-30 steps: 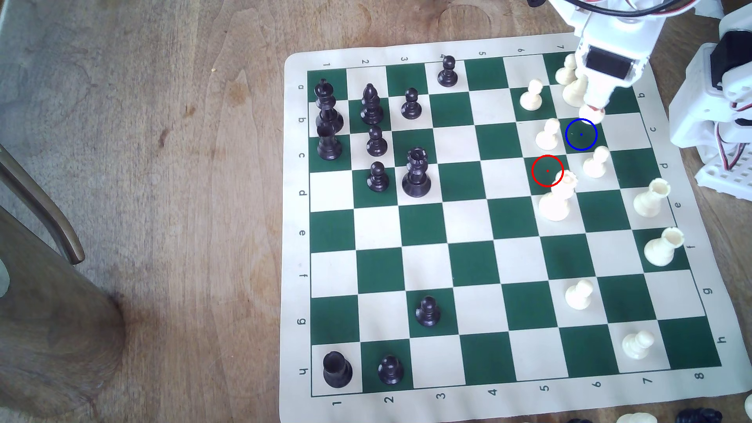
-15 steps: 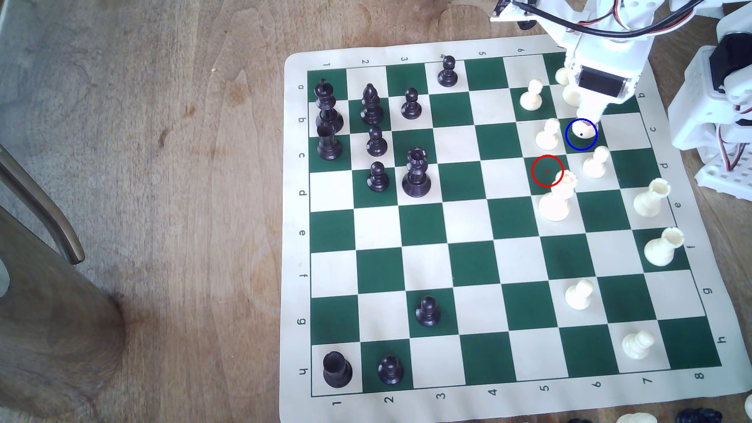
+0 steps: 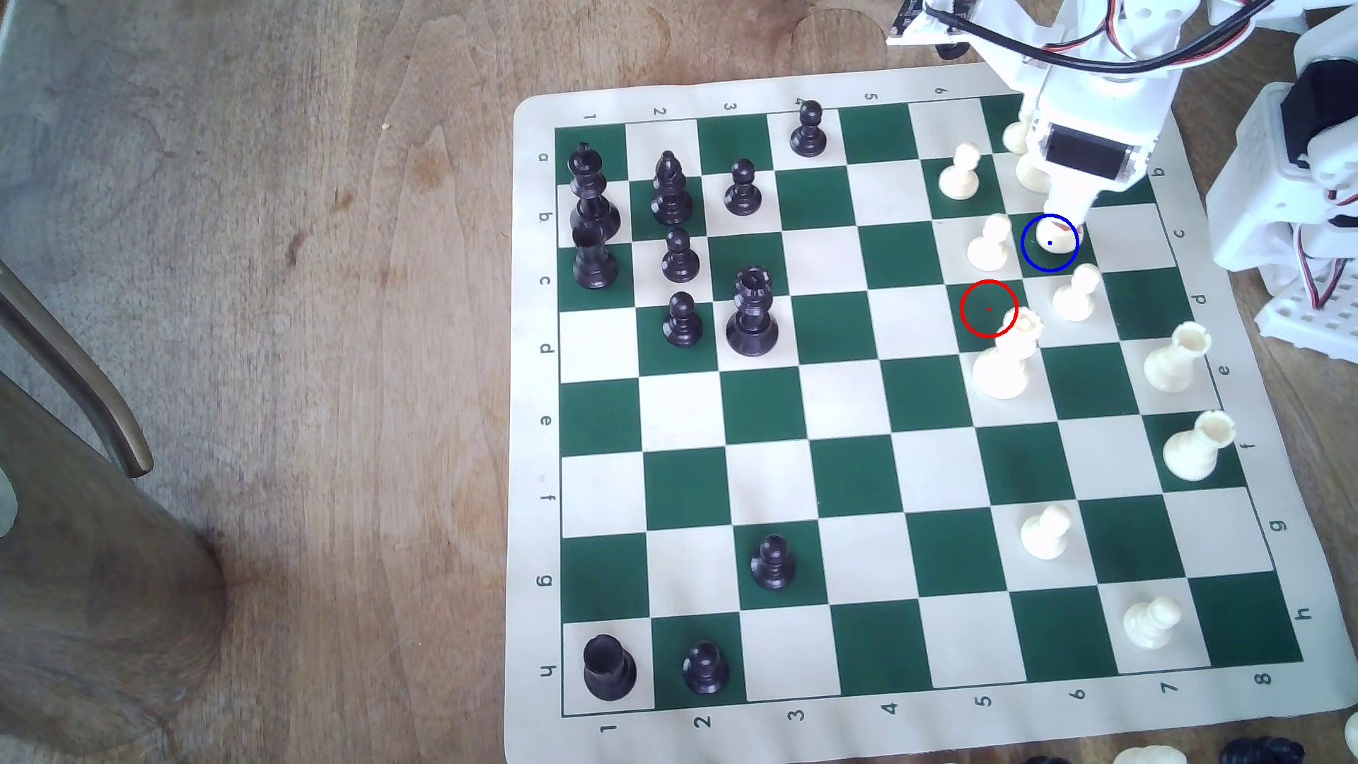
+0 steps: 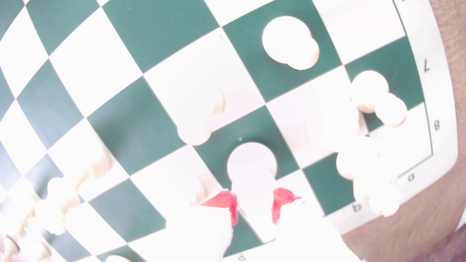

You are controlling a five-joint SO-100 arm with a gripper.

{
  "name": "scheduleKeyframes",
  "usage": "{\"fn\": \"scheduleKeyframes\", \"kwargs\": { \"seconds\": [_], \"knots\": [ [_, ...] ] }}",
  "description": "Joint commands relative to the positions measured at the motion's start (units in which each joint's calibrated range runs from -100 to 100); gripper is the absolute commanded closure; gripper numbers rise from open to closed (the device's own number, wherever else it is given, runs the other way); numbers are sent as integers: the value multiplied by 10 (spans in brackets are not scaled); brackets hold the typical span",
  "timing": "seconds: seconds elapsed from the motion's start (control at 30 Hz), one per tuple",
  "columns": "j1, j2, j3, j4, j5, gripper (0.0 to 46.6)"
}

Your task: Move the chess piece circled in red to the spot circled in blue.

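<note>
My claw (image 3: pixel 1063 214) is clamped on the chess piece (image 3: pixel 1052 241), its red-padded fingertips (image 4: pixel 228 201) pressing either side of the piece's upper part in the wrist view. The piece's round base sits inside the blue ring on the spot (image 3: pixel 1035 258), a dark green square of the chessboard (image 3: pixel 823 470) lying on the wooden bench (image 3: pixel 294 294). Just beside it, on the exterior view's left, stands a cream pawn (image 3: pixel 988 242). The red ring (image 3: pixel 989 308) circles a bare green square nearby, with the crowned cream piece (image 3: pixel 1007 360) touching its edge.

On board (image 3: pixel 948 81): 11 black pieces (image 3: pixel 751 312), 11 cream pieces (image 3: pixel 1043 532).
</note>
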Motion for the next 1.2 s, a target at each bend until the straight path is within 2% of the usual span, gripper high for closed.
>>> {"fn": "scheduleKeyframes", "kwargs": {
  "seconds": [0.0,0.23,0.4,0.57,0.97,1.03,1.17],
  "knots": [
    [0,1,0,-8,2,423],
    [0,-1,2,-5,6,366],
    [0,-6,1,-5,6,352],
    [5,-10,-17,-2,5,294],
    [32,-88,-144,113,23,261],
    [16,-160,-166,140,23,261],
    [-61,-298,-156,166,19,286]
  ]
}}
